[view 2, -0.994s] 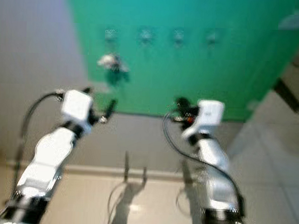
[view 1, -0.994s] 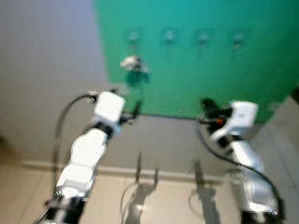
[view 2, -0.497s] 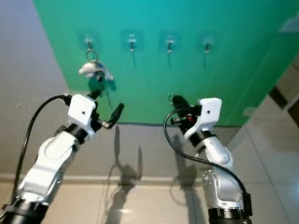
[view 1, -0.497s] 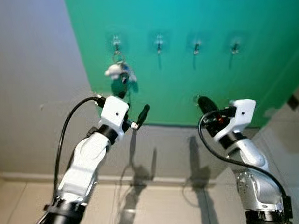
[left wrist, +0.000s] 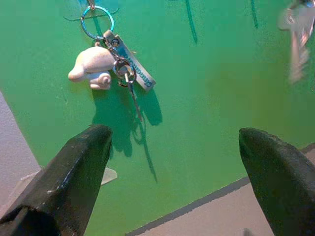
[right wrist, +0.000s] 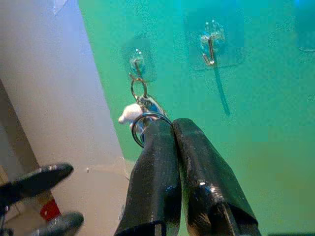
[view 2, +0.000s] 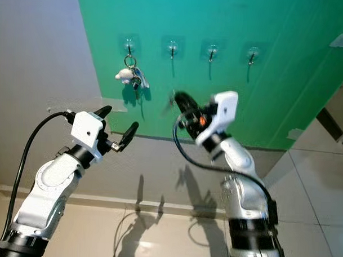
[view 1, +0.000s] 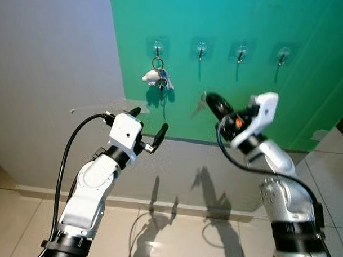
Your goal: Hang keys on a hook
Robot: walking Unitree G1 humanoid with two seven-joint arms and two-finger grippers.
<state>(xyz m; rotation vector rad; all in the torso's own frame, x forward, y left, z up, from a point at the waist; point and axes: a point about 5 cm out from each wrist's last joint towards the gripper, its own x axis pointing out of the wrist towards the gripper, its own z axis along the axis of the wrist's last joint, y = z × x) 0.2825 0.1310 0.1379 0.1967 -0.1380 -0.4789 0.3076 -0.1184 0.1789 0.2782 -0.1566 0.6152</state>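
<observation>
Keys on a steel ring [right wrist: 147, 129] are pinched at the tips of the right hand [right wrist: 170, 129], whose two black fingers are pressed together around the ring. This hand is raised toward the green wall panel [view 1: 257, 97], and the row of four hooks is above and beyond its fingertips. The first hook in the row [view 1: 157, 48], nearest the left hand, already carries another bunch of keys with a small white toy figure [view 1: 157, 77]. The next hook [view 1: 201, 50] is free and stands just above the right hand; the two further hooks [view 1: 241, 53] are also free.

The left hand [view 1: 148, 127] is open with its fingers spread wide, holding nothing, and it waits low below the hanging bunch.

I judge that the step in hand is the approach: the keys are gripped and carried near the wall, but the ring is not yet on any hook. The next move asks the right hand to rise and go forward until the ring opening passes over the tip of the free hook, then to lower a little and release. The ring looks thin, so the aim must be careful.
</observation>
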